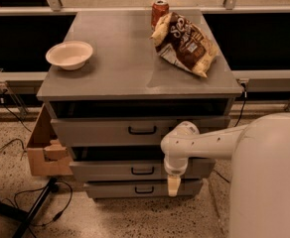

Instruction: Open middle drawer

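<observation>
The middle drawer (110,171), second of three grey drawers under the table (120,58), looks barely out, so reaching its loop handle (142,170) seems the step in hand. The pincer (174,185) hangs just right of that handle and slightly lower, not on it; apart or together, I cannot tell. Next it likely must shift left onto the handle, clamp and pull straight outward. Above the handle, on the table: one bowl (69,54), one soda can (159,11), one chip bag (184,43). Left of the handle: one cardboard box (43,150).

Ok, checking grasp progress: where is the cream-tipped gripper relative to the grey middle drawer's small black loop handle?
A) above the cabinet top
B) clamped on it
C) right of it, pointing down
C: the cream-tipped gripper hangs pointing down, right of the small black loop handle on the grey middle drawer, not touching it.
</observation>
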Controlling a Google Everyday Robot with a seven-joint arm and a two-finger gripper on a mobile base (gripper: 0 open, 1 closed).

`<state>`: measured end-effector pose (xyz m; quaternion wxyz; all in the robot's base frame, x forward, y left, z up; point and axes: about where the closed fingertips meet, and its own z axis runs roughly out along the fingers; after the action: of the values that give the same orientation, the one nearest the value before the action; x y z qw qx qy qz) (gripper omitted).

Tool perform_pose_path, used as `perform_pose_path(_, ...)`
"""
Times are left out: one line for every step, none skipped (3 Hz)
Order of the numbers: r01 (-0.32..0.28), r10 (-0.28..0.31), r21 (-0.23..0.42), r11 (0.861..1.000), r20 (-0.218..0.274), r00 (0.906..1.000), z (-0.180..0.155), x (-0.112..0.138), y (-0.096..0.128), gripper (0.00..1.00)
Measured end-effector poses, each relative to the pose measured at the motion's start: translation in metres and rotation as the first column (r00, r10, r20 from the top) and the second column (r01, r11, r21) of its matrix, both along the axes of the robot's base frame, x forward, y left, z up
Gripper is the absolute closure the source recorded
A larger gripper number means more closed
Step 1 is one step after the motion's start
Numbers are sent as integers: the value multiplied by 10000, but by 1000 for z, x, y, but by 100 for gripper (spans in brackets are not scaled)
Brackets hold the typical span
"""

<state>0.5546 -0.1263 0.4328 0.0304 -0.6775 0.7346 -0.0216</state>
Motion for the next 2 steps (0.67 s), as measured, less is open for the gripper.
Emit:
perform_pose_path(473,-501,-375,9982,-761,9958,1,-26,-10,41)
perform_pose_path(757,-824,-611,9953,-1158,9899,3,-42,-18,64)
